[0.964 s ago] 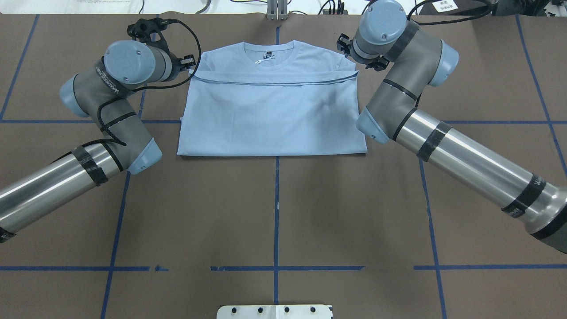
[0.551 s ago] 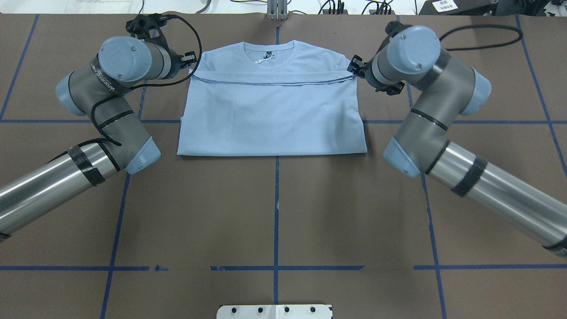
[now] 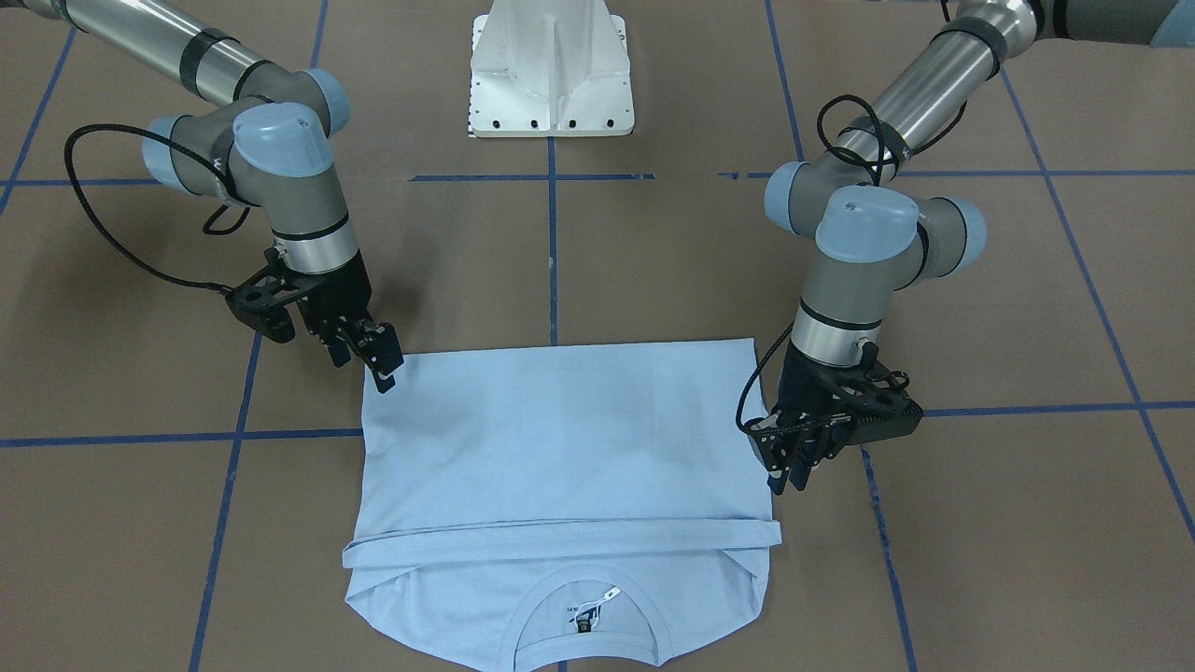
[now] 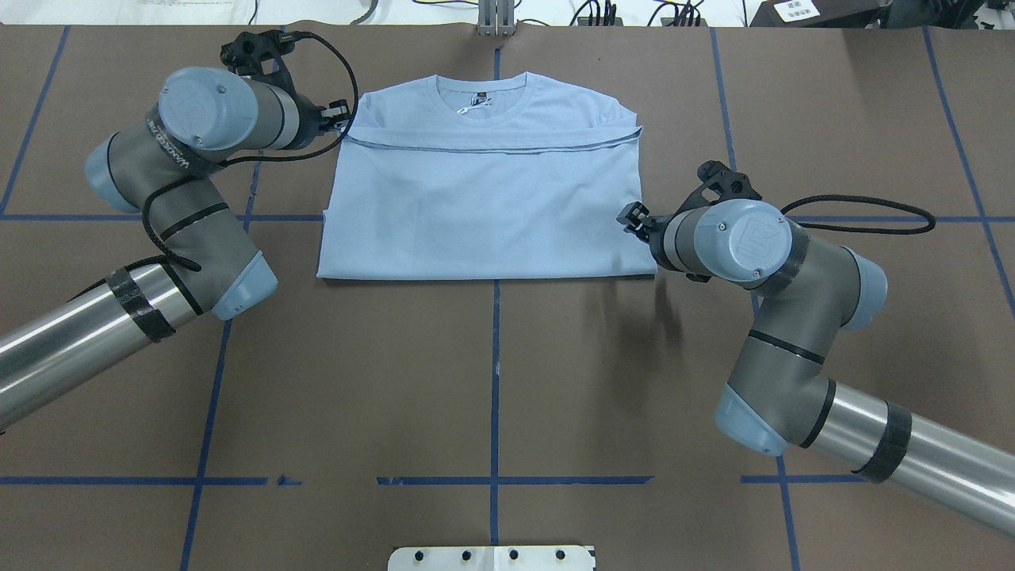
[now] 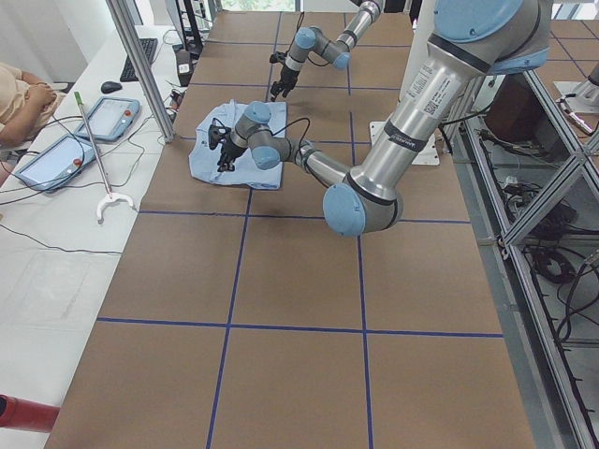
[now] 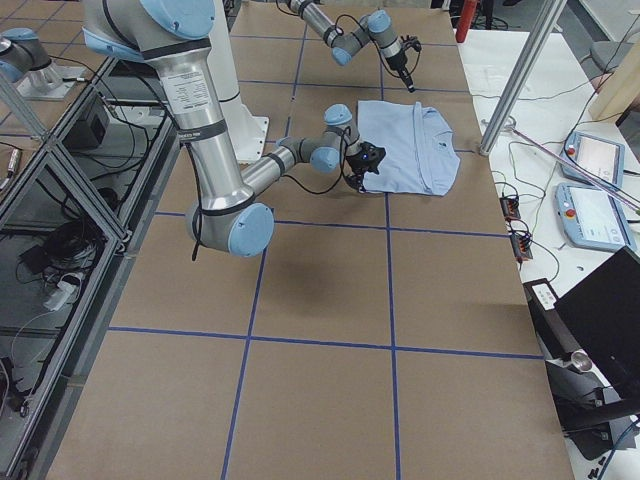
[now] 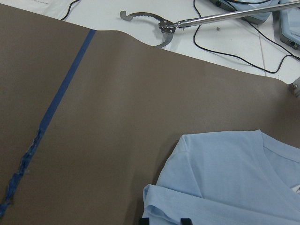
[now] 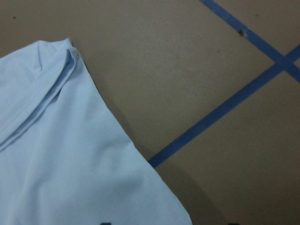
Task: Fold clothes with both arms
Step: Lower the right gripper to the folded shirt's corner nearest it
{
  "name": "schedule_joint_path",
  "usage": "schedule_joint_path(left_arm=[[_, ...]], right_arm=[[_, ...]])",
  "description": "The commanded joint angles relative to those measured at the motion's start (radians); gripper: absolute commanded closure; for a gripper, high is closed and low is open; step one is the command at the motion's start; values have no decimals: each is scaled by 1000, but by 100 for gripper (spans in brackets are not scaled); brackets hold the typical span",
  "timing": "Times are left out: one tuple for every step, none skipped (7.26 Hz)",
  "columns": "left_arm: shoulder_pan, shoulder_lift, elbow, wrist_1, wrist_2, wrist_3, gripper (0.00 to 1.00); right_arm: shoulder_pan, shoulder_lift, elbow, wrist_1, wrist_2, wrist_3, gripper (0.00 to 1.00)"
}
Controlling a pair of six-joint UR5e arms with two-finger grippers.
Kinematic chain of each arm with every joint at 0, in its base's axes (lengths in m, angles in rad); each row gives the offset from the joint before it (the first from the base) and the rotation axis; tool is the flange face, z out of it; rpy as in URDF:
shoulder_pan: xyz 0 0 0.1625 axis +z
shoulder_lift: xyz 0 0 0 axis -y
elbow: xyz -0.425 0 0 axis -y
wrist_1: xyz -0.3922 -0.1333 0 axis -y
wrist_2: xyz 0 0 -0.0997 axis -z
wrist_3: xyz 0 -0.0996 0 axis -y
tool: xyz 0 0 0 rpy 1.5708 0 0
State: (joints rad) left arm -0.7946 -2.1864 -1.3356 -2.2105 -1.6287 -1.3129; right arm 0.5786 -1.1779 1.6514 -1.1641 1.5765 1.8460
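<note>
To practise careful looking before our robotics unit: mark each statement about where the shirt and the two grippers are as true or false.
1. The T-shirt lies with its neck toward the robot's base. False: the neck points away from the base.
2. The right gripper is at a shirt corner on the base side. True.
3. The left gripper is at the shirt's side near its neck end. True.
4. The tape lines on the table are red. False: they are blue.

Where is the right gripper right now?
In the overhead view the right gripper is on the right side, at the right edge of the light blue T-shirt, near the folded corner closest to the robot's base.
</note>
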Motion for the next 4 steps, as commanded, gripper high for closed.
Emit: schedule_joint_path(left_arm=[[2, 0, -1, 0, 1, 0, 65], [2, 0, -1, 0, 1, 0, 65], [2, 0, -1, 2, 1, 0, 65], [2, -1, -1, 2, 1, 0, 65]], right_arm=[[-23, 1, -22, 3, -7, 6, 13], [-23, 1, -27, 4, -7, 6, 15], [-20, 1, -24, 3, -7, 6, 34], [-17, -3, -13, 0, -4, 4, 83]])
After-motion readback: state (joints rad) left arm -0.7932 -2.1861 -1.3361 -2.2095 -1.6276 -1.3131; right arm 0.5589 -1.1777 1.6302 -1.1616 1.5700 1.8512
